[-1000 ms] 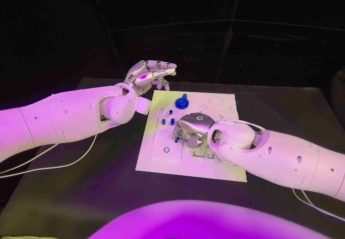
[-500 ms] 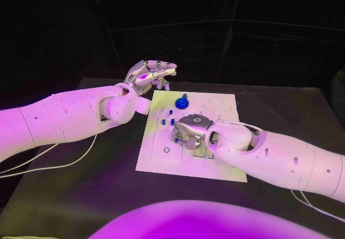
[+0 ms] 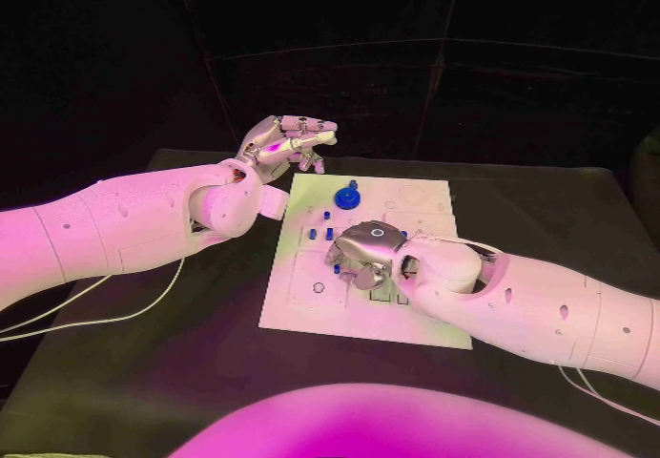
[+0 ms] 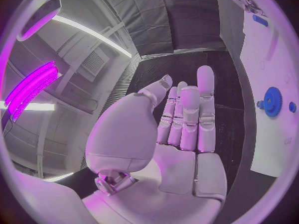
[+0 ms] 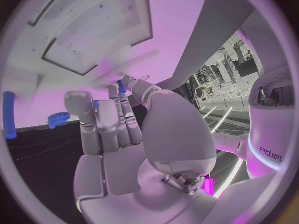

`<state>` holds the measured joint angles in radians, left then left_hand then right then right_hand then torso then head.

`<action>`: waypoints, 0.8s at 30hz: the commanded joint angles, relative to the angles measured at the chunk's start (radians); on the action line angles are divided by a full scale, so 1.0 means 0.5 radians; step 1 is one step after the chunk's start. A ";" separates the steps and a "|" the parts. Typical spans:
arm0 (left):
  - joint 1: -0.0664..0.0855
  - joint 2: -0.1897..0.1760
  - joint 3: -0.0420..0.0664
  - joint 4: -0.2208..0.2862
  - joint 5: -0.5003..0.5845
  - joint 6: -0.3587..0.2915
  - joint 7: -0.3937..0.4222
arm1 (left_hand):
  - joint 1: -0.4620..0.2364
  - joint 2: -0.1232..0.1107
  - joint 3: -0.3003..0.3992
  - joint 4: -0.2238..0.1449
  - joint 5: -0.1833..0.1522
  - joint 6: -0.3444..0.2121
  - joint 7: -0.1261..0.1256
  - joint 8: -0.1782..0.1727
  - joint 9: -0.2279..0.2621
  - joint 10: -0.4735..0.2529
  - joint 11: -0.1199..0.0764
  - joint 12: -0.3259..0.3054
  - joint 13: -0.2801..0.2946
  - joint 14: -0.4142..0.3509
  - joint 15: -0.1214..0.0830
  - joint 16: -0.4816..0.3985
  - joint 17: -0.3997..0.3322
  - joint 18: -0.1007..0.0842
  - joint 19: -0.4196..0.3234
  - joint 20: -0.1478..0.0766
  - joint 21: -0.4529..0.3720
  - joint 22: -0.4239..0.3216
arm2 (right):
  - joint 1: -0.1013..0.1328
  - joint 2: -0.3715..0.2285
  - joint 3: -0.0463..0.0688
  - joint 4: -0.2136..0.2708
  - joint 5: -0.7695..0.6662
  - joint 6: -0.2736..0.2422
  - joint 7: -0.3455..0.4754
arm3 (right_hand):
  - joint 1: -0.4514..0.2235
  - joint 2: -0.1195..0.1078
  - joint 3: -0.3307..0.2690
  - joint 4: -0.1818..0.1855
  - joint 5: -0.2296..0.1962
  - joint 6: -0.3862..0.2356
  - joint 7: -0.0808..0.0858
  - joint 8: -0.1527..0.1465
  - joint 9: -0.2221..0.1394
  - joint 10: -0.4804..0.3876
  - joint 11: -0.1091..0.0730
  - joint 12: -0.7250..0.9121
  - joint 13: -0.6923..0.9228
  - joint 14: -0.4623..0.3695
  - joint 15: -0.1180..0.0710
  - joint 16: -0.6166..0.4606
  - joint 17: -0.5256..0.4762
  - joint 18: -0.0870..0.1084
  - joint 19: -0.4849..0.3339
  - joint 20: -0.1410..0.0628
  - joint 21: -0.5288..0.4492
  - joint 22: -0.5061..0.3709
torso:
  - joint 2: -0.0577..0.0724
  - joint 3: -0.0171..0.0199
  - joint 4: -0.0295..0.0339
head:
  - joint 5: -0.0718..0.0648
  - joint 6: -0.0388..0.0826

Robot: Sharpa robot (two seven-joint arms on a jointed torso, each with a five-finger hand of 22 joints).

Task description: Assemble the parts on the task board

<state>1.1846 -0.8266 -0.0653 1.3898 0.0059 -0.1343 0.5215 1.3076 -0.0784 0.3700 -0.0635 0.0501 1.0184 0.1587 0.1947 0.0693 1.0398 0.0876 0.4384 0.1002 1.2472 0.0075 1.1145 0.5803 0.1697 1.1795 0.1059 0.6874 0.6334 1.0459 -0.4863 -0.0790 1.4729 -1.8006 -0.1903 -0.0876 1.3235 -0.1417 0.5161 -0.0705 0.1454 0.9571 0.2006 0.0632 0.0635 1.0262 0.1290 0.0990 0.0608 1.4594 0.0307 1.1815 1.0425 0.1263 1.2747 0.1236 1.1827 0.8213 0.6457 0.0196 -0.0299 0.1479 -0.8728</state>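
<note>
The right robot hand (image 3: 364,250) hovers low over the middle of the white task board (image 3: 310,305), at the centre of the head view, fingers curled downward. In the right wrist view a small blue part (image 5: 121,86) sits at its fingertips (image 5: 116,92), standing in the board, let go by the opening fingers. The left robot hand (image 3: 286,141) hangs raised beyond the board's far left corner, upper middle of the frame, fingers loosely bent and holding nothing. On the board, a blue gear (image 3: 348,197) stands near the far edge, with small blue pegs (image 3: 320,233) just left of the right robot hand. The black counter (image 3: 165,343) carries the board. The step in hand looks like seating a small part in the board; the next move would be to draw the opened hand away from the placed part.
</note>
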 commanded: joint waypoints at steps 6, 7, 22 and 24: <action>0.004 -0.002 0.002 0.002 0.006 0.032 0.003 | 0.016 0.004 -0.015 0.001 0.001 -0.011 -0.004 0.008 -0.002 -0.012 -0.003 0.008 0.002 -0.009 -0.003 -0.008 0.001 0.025 -0.007 0.002 -0.005 -0.003 | 0.001 -0.058 -0.001 0.056 0.013 -0.256 0.035 | 0.001 -0.006 -0.035 0.000 0.012 -0.038 0.002 0.001 0.005 -0.035 0.006 0.020 0.011 -0.017 0.005 -0.020 -0.039 0.030 -0.025 0.014 -0.031 -0.043 | 0.001 0.0032 -0.002 | -0.003 0.000; 0.004 -0.003 0.002 0.001 0.006 0.032 0.002 | 0.016 0.004 -0.015 0.001 0.001 -0.011 -0.004 0.008 -0.002 -0.012 -0.003 0.008 0.002 -0.009 -0.003 -0.008 0.001 0.025 -0.007 0.002 -0.005 -0.003 | 0.001 -0.081 0.000 0.080 0.030 -0.293 0.044 | 0.000 -0.003 -0.039 0.002 0.016 -0.030 0.002 0.006 0.007 -0.029 0.005 0.030 0.012 -0.013 0.004 -0.016 -0.039 0.029 -0.020 0.014 -0.027 -0.036 | 0.000 0.0039 -0.003 | -0.002 0.000; 0.003 -0.013 0.001 -0.003 0.006 0.040 -0.001 | 0.017 0.006 -0.019 0.001 0.001 -0.013 -0.003 0.008 -0.002 -0.016 -0.002 0.011 0.002 -0.011 -0.002 -0.009 -0.006 0.025 -0.005 0.003 -0.007 -0.004 | 0.155 -0.460 0.088 0.327 0.261 -0.209 -0.095 | -0.022 -0.024 -0.086 0.025 0.016 0.022 -0.052 0.012 0.011 0.043 -0.037 0.122 0.011 0.040 -0.024 0.069 0.021 0.008 0.064 0.000 0.047 0.083 | -0.001 0.0017 -0.008 | -0.083 0.048; 0.003 -0.013 0.001 -0.002 0.006 0.042 -0.001 | 0.017 0.007 -0.019 0.001 0.001 -0.013 -0.003 0.009 -0.002 -0.016 -0.002 0.011 0.002 -0.012 -0.002 -0.009 -0.007 0.025 -0.005 0.003 -0.007 -0.004 | 0.190 -0.505 0.093 0.316 0.257 -0.151 -0.119 | -0.034 -0.043 -0.116 0.032 0.025 0.013 -0.075 0.006 0.010 0.040 -0.053 0.125 0.007 0.037 -0.033 0.053 -0.005 0.006 0.074 -0.008 0.051 0.090 | -0.001 -0.0003 -0.006 | -0.105 0.062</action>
<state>1.1846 -0.8331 -0.0655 1.3878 0.0061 -0.1285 0.5181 1.3076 -0.0785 0.3644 -0.0635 0.0501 1.0184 0.1587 0.1947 0.0694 1.0398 0.0876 0.4384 0.1001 1.2472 0.0075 1.1145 0.5780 0.1696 1.1795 0.1059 0.6874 0.6321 1.1379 -0.7348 -0.0319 1.6317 -1.7085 -0.3196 -0.1071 1.3073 -0.1580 0.4617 -0.0551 0.1577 0.9631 0.1689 0.0695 0.0696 1.0467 0.1120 0.1574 0.0656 1.4679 0.0209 1.2110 1.0433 0.1325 1.3062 0.1185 1.2043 0.8654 0.6449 0.0206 -0.0337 0.1034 -0.8477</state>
